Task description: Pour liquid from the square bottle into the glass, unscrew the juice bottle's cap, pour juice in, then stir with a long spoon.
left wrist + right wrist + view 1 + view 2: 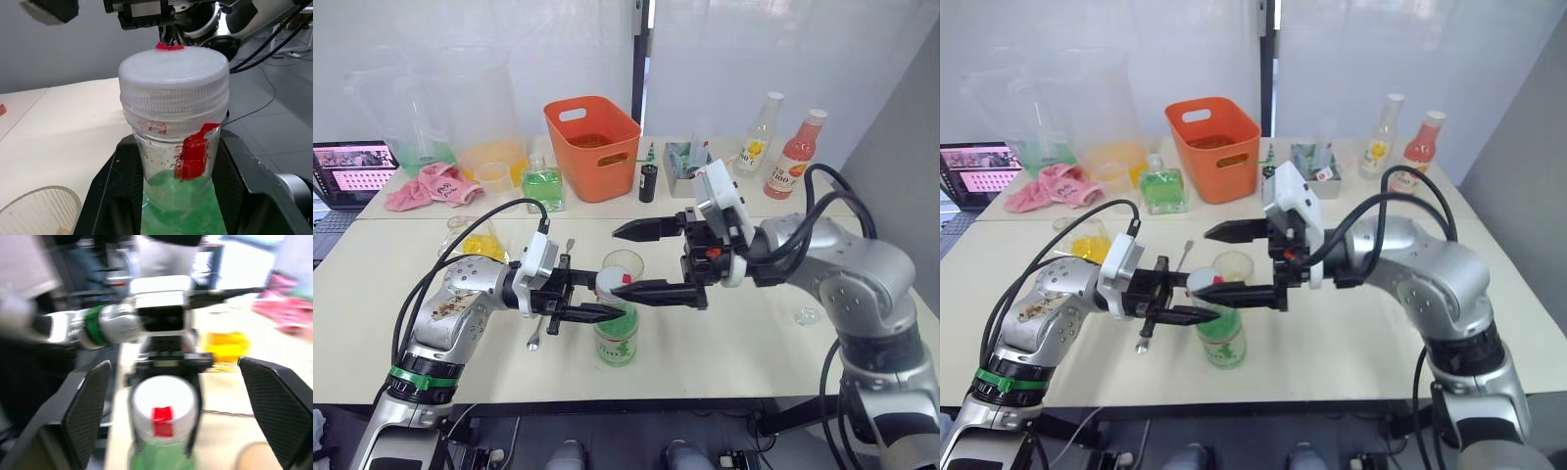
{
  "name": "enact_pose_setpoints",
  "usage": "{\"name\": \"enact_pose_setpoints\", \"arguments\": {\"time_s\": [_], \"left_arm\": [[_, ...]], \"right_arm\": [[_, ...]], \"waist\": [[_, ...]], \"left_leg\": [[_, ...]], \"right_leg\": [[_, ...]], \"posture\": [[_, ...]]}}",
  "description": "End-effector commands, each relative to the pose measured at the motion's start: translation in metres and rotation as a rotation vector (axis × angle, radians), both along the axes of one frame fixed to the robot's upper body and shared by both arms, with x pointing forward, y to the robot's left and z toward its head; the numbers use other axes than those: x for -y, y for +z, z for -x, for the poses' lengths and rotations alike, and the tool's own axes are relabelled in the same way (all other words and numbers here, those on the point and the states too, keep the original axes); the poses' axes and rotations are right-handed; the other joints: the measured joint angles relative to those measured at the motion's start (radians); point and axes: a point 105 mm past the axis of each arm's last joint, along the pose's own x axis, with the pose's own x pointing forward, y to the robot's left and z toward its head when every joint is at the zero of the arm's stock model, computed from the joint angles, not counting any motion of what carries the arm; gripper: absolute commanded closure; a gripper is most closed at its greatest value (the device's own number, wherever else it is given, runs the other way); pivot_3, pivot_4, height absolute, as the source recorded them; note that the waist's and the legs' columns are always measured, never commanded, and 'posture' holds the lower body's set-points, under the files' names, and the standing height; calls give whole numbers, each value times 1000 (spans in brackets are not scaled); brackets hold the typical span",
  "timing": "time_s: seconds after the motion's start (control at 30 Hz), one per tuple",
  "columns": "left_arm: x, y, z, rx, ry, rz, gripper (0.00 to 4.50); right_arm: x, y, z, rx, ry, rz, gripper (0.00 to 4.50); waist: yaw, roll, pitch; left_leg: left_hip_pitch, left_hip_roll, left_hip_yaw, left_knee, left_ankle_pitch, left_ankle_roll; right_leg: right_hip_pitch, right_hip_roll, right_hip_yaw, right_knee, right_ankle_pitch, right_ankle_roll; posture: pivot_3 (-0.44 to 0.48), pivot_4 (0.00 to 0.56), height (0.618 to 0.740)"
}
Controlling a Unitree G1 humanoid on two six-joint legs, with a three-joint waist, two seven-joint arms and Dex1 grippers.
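Observation:
The juice bottle (617, 341) stands upright near the table's front edge, holding pale green liquid. Its white cap (610, 283) with a red tab is on the neck. My left gripper (602, 305) is shut on the bottle just under the cap; its fingers (111, 196) press both sides of the neck. My right gripper (621, 261) is open wide, and the cap (162, 407) sits between its fingers (89, 413) without touching them. Just behind the bottle stands the glass (624, 261). The square bottle (476, 245) with yellow liquid is behind my left arm. Partly hidden under my left gripper lies the long spoon (534, 340).
An orange bin (592, 147), a green square bottle (543, 185), a small black bottle (648, 182) and a caddy (687, 160) line the back table. A pink cloth (433, 186) and laptop (350, 171) are far left; a yellow-labelled bottle (759, 135) and pink-red bottle (796, 157) far right.

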Motion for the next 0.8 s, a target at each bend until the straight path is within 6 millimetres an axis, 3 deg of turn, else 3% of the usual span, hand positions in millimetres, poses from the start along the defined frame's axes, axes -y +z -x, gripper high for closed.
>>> {"name": "enact_pose_setpoints", "arguments": {"time_s": [0.03, 0.4, 0.7, 0.8], "left_arm": [[1, -8, -3, -28, 8, -45, 2748], [7, -7, -6, -33, -9, -47, 2748], [8, -6, -4, -33, -11, -47, 2748], [8, -7, -4, -33, -9, -48, 2748]], "right_arm": [[-1, -1, 7, 9, -99, -22, 25], [-5, -13, 9, -55, -158, -31, 25], [-6, -12, 10, -59, -165, -52, 2796], [-6, -11, 11, -55, -150, -59, 2838]], "waist": [[1, 0, 0], [6, 0, 0], [9, 0, 0], [9, 0, 0]], "left_leg": [[0, 0, 0, 0, 0, 0], [-1, 0, 0, 0, 0, 0], [-1, 0, 0, 0, 0, 0], [-1, 0, 0, 0, 0, 0]], "right_leg": [[0, 0, 0, 0, 0, 0], [0, 0, 0, -2, 0, 0], [1, 0, 0, -3, 0, 0], [1, 0, 0, -3, 0, 0]], "posture": [[0, 150, 739], [0, 150, 739], [0, 150, 739], [0, 150, 739]]}}
